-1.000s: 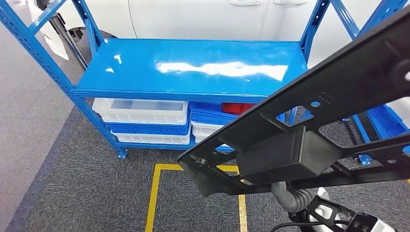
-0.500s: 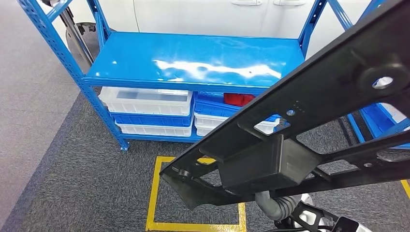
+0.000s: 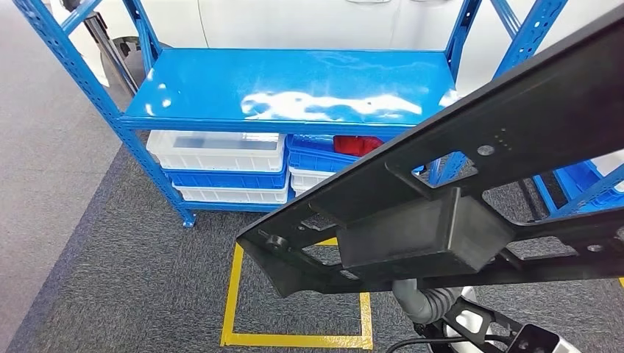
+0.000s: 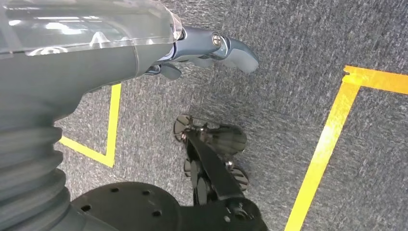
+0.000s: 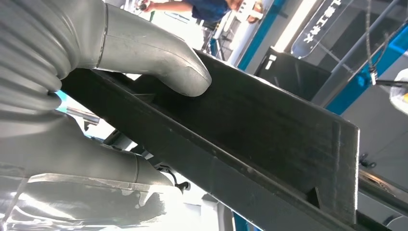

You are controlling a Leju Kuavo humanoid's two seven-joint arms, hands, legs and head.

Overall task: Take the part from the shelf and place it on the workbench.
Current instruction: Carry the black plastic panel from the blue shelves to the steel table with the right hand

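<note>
One part in hand, workbench not yet reached

One black part (image 3: 441,213) is off the shelf (image 3: 294,88) and carried in front of the body, slanting from 7 o'clock up to 2 o'clock across the head view. Right hand (image 5: 120,62) clamps it: thumb pressed on the flat face, the rest of the hand beneath its edge. Left hand (image 4: 211,50) hangs over grey carpet, fingers open, holding nothing. Shelf top at 12 o'clock is bare; bins (image 3: 217,165) sit below it. Yellow floor tape (image 3: 235,294) lies at 6 o'clock.

Judgement: pick-up done. Left to do: reach the workbench and set the part down.
</note>
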